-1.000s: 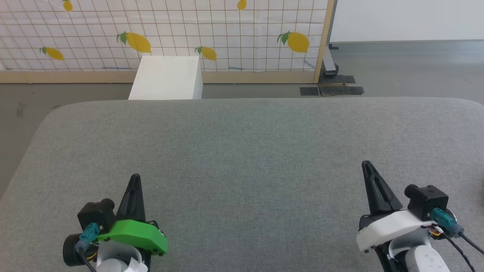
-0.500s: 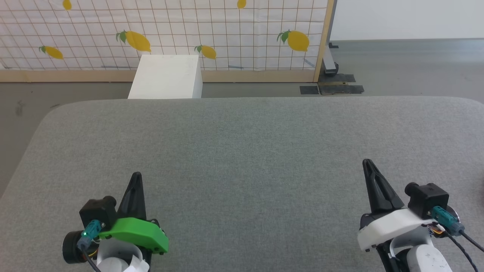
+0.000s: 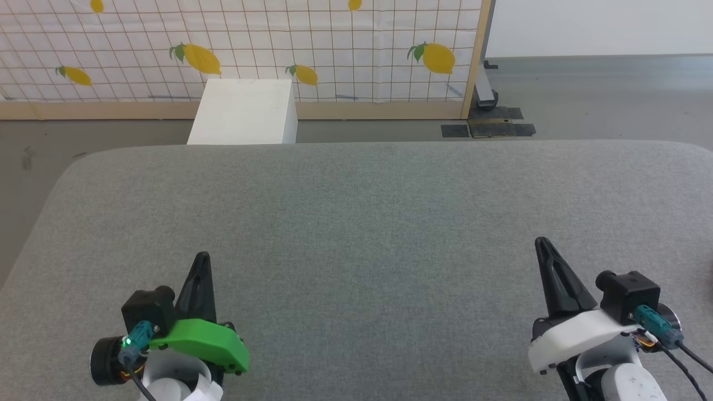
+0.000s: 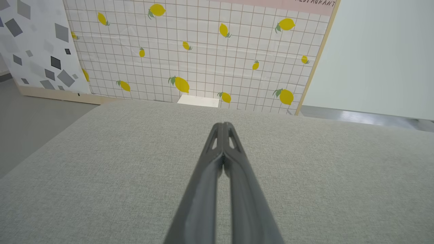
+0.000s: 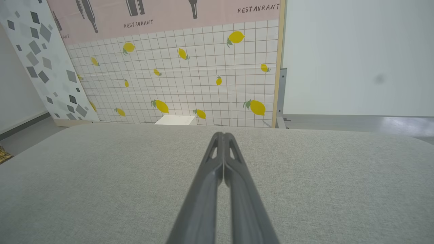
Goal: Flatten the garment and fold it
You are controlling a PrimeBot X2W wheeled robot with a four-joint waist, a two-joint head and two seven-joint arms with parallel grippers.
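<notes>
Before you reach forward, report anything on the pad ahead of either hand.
Nothing visible: the pad ahead of the left hand and right hand lies bare to its far edge. A white box stands beyond it.

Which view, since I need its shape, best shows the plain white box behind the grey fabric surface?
The head view: the white box appears large, with top and one side face. In both wrist views a thin strip of it peeks over the edge of the grey fabric surface.

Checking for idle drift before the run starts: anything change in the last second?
Nothing visibly changed beyond a slight shift of the whole head view, which is the camera moving. Left gripper and right gripper stayed shut, holding nothing, over the grey table.
</notes>
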